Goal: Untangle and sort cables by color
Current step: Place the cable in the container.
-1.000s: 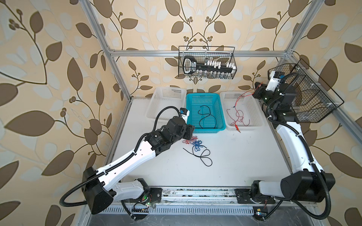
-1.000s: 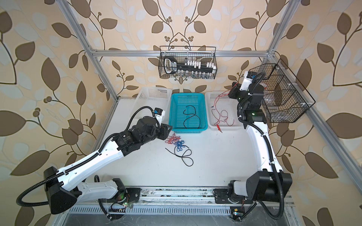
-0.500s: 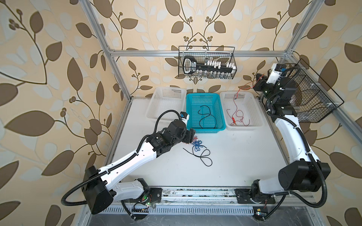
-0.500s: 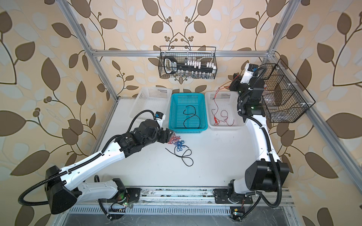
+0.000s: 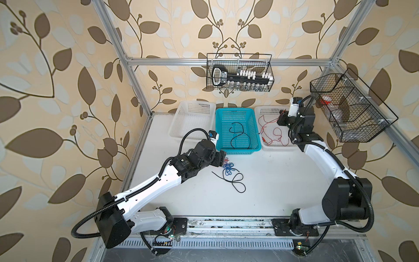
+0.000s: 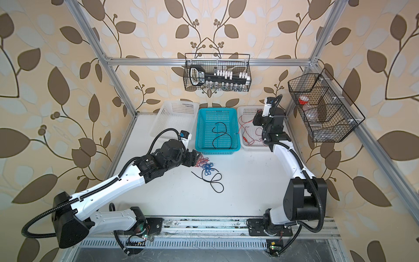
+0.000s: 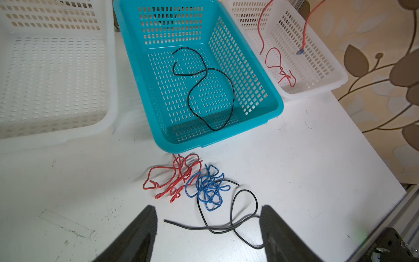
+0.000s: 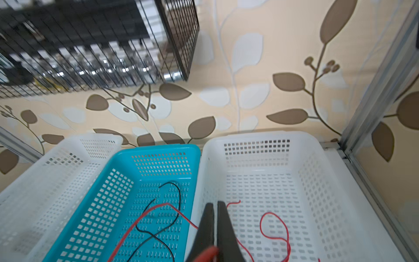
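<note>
A tangle of cables lies on the table in front of the teal basket (image 5: 235, 150): a red cable (image 7: 172, 177), a blue cable (image 7: 208, 188) and a black cable (image 7: 226, 229), seen in both top views as a red cable (image 5: 225, 161), a blue cable (image 6: 207, 169) and a black cable (image 5: 238, 183). My left gripper (image 7: 208, 209) stands open just left of the tangle, above the black cable, and holds nothing. Another black cable (image 5: 238, 133) lies in the teal basket. My right gripper (image 8: 215, 204) is shut on a red cable (image 8: 158, 207) over the right white basket (image 5: 278, 147), with the cable's loops (image 5: 275, 133) inside.
An empty white basket (image 5: 179, 133) stands left of the teal one. A wire basket (image 5: 240, 72) hangs on the back rail and another wire basket (image 5: 347, 108) on the right frame, close to my right arm. Aluminium frame posts bound the table.
My left gripper has opened wider and moved closer to the tangle. My right gripper has come down and left over the right white basket with the red cable still in it.
</note>
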Motion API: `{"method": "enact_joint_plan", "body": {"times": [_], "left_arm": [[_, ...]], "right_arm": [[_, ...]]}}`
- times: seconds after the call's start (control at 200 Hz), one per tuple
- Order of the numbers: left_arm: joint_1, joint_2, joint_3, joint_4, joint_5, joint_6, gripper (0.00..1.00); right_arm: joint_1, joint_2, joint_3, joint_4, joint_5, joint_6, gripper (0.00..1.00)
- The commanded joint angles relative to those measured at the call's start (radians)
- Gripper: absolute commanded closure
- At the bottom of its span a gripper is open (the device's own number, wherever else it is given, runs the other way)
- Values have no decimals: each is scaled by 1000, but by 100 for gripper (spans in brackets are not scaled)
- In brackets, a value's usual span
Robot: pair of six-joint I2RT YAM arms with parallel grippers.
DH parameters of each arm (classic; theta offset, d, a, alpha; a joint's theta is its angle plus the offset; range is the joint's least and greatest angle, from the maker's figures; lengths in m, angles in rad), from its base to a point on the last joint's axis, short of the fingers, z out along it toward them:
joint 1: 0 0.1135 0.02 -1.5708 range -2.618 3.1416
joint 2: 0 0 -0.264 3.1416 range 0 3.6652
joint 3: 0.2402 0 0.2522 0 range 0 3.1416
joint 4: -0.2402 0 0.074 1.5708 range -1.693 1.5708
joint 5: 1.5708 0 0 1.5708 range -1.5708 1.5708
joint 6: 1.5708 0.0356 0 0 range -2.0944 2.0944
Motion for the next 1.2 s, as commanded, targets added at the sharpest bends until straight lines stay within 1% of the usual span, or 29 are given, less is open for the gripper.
{"method": "enact_joint_plan", "body": {"times": [0.0, 0.08, 0.155, 0.34, 0.515, 0.56, 0.605, 0.67, 0.74, 0.91, 0.955, 1.105, 1.195], "left_arm": [[4, -35, -16, 32, -14, -8, 25], [3, -43, -21, 32, -12, -8, 25], [4, -49, -24, 24, -15, -8, 25], [3, -76, -43, 21, -26, -18, 25], [4, -94, -56, 15, -33, -26, 24], [4, -96, -56, 10, -34, -26, 24], [3, -96, -58, 7, -35, -26, 24], [4, -99, -60, 6, -38, -25, 24], [4, -102, -66, 6, -48, -25, 24], [4, -102, -72, -4, -61, -30, 23], [4, -104, -77, -3, -68, -33, 22], [5, -103, -80, -20, -95, -53, 20], [6, -99, -86, -32, -110, -67, 18]], "right_arm": [[24, -55, -98, -19, 165, 17, 100], [11, -53, -149, -33, 185, 88, 100], [-3, -26, -150, -72, 198, 119, 100], [-50, 72, -47, -194, 250, 139, 99], [-121, 111, -4, -221, 254, 167, 96], [-129, 118, 4, -235, 278, 169, 95], [-134, 123, -1, -238, 299, 165, 91], [-135, 130, -5, -244, 288, 156, 80], [-132, 138, -9, -257, 264, 147, 77], [-116, 128, -31, -272, 231, 133, 63], [-113, 115, -41, -272, 212, 133, 58], [-86, 45, -84, -262, 151, 126, 38], [-46, -6, -108, -273, 131, 112, 31]]}}
